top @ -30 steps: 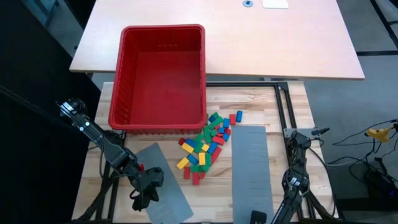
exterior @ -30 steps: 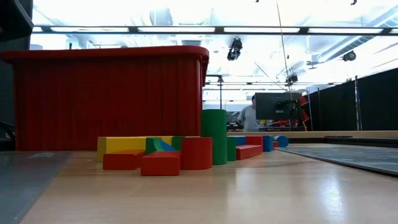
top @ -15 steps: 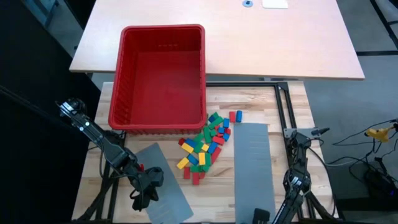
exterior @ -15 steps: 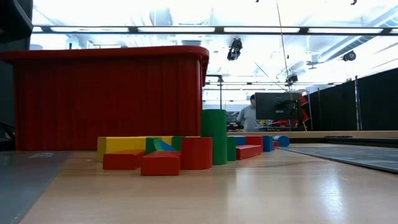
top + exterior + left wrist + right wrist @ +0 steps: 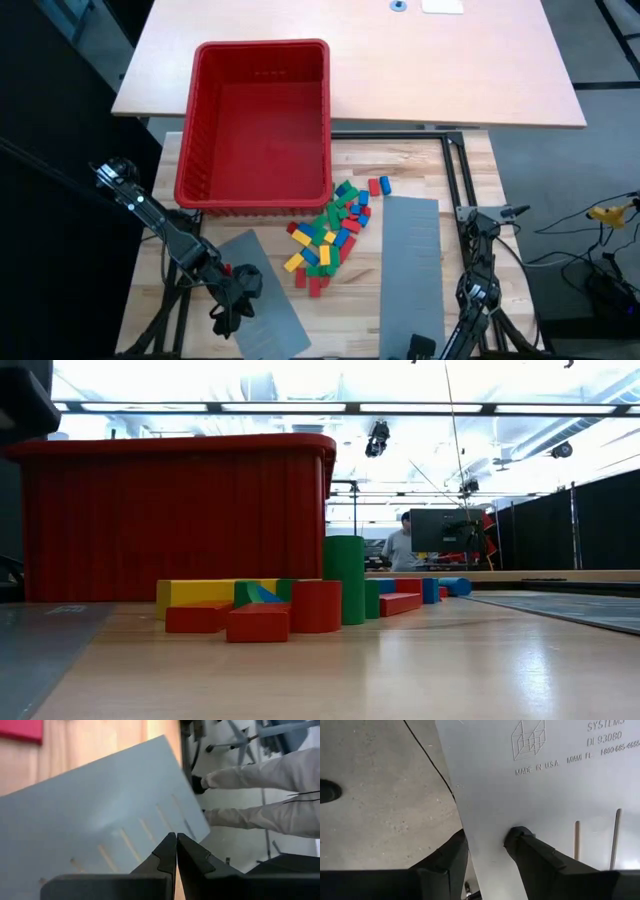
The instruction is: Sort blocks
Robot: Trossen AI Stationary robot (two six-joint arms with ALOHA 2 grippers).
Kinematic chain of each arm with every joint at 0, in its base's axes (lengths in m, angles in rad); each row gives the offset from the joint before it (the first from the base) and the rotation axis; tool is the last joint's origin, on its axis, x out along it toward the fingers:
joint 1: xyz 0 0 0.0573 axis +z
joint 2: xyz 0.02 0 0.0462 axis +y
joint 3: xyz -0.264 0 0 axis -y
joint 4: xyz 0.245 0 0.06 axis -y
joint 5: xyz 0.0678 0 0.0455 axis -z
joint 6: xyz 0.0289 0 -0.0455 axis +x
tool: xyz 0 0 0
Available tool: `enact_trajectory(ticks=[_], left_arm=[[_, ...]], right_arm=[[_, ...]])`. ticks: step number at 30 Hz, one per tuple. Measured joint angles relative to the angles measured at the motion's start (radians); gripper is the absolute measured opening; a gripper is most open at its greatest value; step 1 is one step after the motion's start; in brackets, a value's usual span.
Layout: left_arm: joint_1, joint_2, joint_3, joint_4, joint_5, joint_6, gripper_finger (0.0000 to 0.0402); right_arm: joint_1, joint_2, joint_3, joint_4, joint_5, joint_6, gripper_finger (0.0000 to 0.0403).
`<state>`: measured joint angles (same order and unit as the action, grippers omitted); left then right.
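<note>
The blocks [image 5: 330, 235], small red, green, blue and yellow bricks, lie in a loose pile on the wooden table in front of the red bin [image 5: 260, 120]; the low view shows them too [image 5: 300, 605]. My left gripper [image 5: 176, 839] is shut over the left grey slotted panel [image 5: 262, 305], near the table's front left [image 5: 224, 318]. My right gripper [image 5: 487, 837] is at the near edge [image 5: 418, 347], open at the right grey slotted panel [image 5: 410, 265]. My left gripper's shut fingertips stand over the left panel's face [image 5: 100, 820]; I cannot tell whether they touch it. My right gripper straddles the right panel's near edge [image 5: 492, 827], one finger [image 5: 532, 852] over its top face and one [image 5: 445, 860] just off the edge. The fingers point down at the panel from above. The panel's near end overhangs the floor; its far part lies on the table.
The red bin stands at the far left, straddling the wooden table and a tan table [image 5: 450, 70] behind. A black metal frame [image 5: 452, 170] runs along the right side. A person's legs [image 5: 270, 795] show beyond the near edge. Bare wood lies between the pile and the panels.
My right gripper has pushed the right grey panel, which has slid flat on the table a little toward the right edge and the far edge. The blocks and the left panel have stayed put.
</note>
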<state>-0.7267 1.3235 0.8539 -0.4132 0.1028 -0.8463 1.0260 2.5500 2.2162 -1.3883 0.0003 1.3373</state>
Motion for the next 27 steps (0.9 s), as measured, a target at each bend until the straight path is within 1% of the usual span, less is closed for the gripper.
enact_trajectory(ticks=[7, 13, 19, 27], left_arm=[[0.000, 0.000, 0.000, -0.050, -0.015, 0.009, 0.0000], [0.000, 0.000, 0.000, -0.049, -0.052, 0.027, 0.0000], [0.000, 0.001, 0.000, -0.049, -0.059, 0.027, 0.0000], [0.000, 0.002, 0.000, -0.048, -0.058, 0.027, 0.0000]], right_arm=[[0.008, 0.000, 0.000, 0.006, 0.008, 0.044, 0.0091], [0.011, 0.000, 0.000, 0.010, 0.008, 0.077, 0.0049], [0.011, 0.000, 0.000, 0.021, 0.016, 0.078, 0.0007], [0.011, 0.001, 0.025, 0.024, 0.010, 0.079, 0.0002]])
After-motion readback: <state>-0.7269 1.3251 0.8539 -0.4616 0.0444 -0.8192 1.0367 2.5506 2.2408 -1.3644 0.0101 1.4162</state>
